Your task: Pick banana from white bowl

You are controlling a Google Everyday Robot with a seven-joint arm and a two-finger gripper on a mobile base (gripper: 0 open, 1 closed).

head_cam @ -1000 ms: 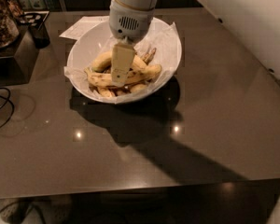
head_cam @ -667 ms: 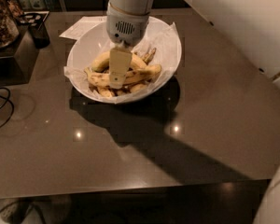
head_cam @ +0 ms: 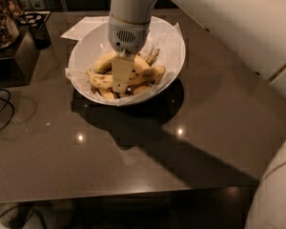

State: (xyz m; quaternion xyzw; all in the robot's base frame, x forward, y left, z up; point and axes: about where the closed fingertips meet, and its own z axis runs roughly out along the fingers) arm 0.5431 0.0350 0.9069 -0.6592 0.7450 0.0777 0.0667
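Evidently the gripper (head_cam: 120, 86) hangs straight down into the white bowl (head_cam: 177, 51), just left of centre toward the back of the surface (head_cam: 133, 156). It meets the banana (head_cam: 148, 75) at mid-length, probably for a balanced lift. Whether it is open or closed, I cannot tell.

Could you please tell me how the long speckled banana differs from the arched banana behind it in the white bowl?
The long banana lies nearly straight across the white bowl; the arched banana curves behind it. The long banana carries brown speckles; the arched banana looks cleaner. The gripper, down inside the white bowl, covers the long banana's middle but sits in front of the arched banana. Both are yellow and lie in that bowl.
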